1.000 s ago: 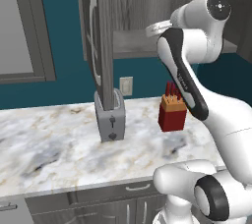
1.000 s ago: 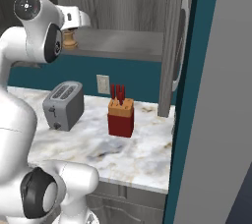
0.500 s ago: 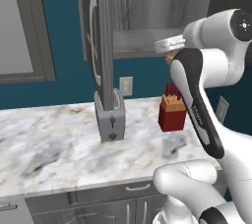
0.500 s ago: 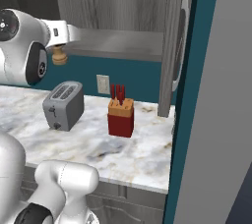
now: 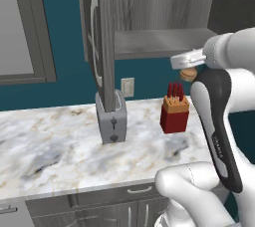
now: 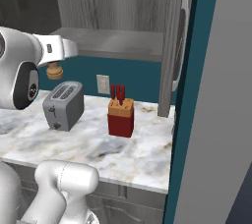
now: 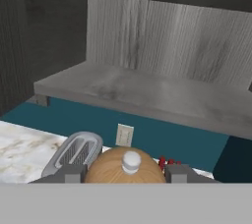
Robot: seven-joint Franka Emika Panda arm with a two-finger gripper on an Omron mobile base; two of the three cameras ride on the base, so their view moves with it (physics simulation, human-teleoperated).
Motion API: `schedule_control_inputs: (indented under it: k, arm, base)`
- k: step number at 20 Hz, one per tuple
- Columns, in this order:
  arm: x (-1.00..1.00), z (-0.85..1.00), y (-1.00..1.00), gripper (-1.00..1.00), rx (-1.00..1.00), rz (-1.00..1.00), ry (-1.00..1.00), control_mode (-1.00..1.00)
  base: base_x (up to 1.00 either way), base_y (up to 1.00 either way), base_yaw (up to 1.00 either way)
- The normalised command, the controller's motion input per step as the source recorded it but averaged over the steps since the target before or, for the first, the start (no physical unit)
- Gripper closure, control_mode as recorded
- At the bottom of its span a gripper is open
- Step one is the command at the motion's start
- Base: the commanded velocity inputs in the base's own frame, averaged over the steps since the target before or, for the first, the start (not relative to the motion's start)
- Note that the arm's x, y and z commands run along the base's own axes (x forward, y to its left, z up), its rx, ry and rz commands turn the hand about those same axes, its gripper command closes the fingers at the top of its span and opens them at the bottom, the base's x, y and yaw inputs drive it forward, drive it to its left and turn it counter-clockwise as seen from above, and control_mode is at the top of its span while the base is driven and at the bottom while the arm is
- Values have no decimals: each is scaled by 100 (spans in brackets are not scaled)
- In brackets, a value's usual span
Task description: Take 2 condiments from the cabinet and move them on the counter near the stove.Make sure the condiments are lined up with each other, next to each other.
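Observation:
My gripper (image 7: 125, 173) is shut on the rounded tan-brown shaker (image 7: 123, 168), whose pale cap shows between the two fingers (image 7: 74, 174). In the left base view the shaker (image 5: 188, 75) hangs in the gripper (image 5: 188, 70) in front of the open grey cabinet, just below the level of its shelf (image 5: 159, 44) and above the marble counter (image 5: 50, 146). The right base view has the shaker (image 6: 54, 73) under the gripper (image 6: 54, 67), over the toaster. The cabinet shelf (image 7: 147, 90) looks bare. The dark red-brown bottle and the stove are out of view.
A grey toaster (image 5: 111, 116) (image 6: 61, 105) stands on the counter below the open cabinet door (image 5: 102, 37). A red knife block (image 5: 174, 111) (image 6: 120, 116) stands nearby under the shelf. A wall outlet (image 7: 124, 134) sits behind. A teal wall panel (image 6: 197, 95) bounds the right side.
The arm has drawn back out of the cabinet with the shaker, and the gripper has dropped from shelf height to just below the shelf edge.

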Motion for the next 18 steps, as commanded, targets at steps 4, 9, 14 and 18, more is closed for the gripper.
schedule_control_inputs:
  k: [4,9,14,18]
  arm:
    - [-38,-22,-11,100,0,0,0,-100]
    - [-16,-19,0,100,0,0,0,-100]
    - [-9,-15,0,100,0,0,0,-100]
    - [0,0,0,100,0,0,0,-100]
  base:
    - [0,0,0]
    - [0,0,0]
    - [0,0,0]
    - [0,0,0]
